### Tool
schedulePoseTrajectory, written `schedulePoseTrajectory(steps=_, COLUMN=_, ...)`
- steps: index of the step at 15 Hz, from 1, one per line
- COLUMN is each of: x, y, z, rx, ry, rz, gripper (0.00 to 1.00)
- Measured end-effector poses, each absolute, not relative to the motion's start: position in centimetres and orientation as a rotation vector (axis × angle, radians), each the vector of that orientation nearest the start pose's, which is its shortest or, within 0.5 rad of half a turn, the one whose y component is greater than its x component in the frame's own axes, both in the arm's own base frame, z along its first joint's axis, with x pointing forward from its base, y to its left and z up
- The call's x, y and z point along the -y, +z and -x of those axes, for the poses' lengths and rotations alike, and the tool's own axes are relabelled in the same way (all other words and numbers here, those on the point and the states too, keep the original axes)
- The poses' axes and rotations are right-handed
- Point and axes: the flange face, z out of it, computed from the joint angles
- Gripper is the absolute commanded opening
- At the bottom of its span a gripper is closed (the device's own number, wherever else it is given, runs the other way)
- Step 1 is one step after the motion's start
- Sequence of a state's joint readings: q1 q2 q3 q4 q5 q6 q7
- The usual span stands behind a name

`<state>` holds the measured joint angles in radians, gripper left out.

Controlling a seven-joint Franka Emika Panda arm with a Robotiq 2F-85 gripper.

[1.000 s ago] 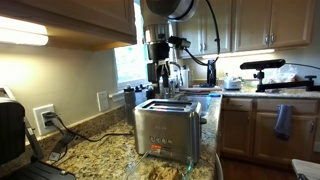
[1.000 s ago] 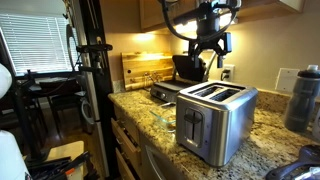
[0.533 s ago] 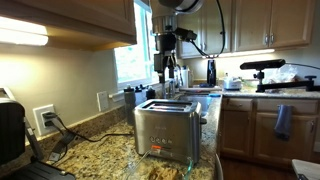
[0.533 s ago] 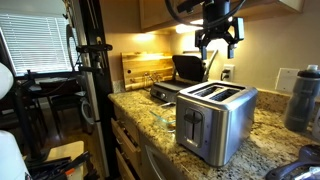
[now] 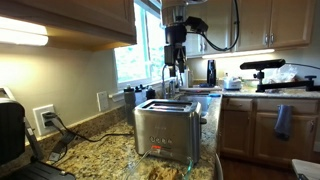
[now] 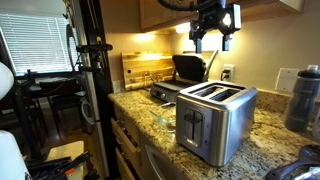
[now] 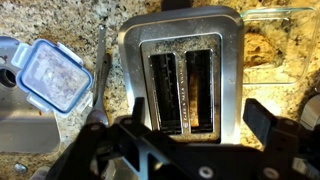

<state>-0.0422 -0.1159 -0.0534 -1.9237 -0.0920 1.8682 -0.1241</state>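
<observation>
While tool (image 6: 211,36) hangs above toaster (image 6: 215,118) | jaws apart, holding nothing | blue-lidded container (image 7: 55,78) beside toaster

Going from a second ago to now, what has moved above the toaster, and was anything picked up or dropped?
The gripper rose higher above the toaster and shifted slightly sideways in both exterior views. Its fingers stayed open and empty, so nothing was taken hold of or let go. The toaster and the other things on the granite counter kept their places.
</observation>
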Motion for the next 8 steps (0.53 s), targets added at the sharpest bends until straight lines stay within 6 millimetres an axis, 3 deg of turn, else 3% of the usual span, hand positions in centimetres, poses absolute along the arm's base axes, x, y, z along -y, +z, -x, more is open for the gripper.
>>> schedulePoseTrajectory(steps=8, x=6.3, y=55.2, z=-48.1, rx=0.010, ry=-0.027, rz=3.218, gripper=1.00)
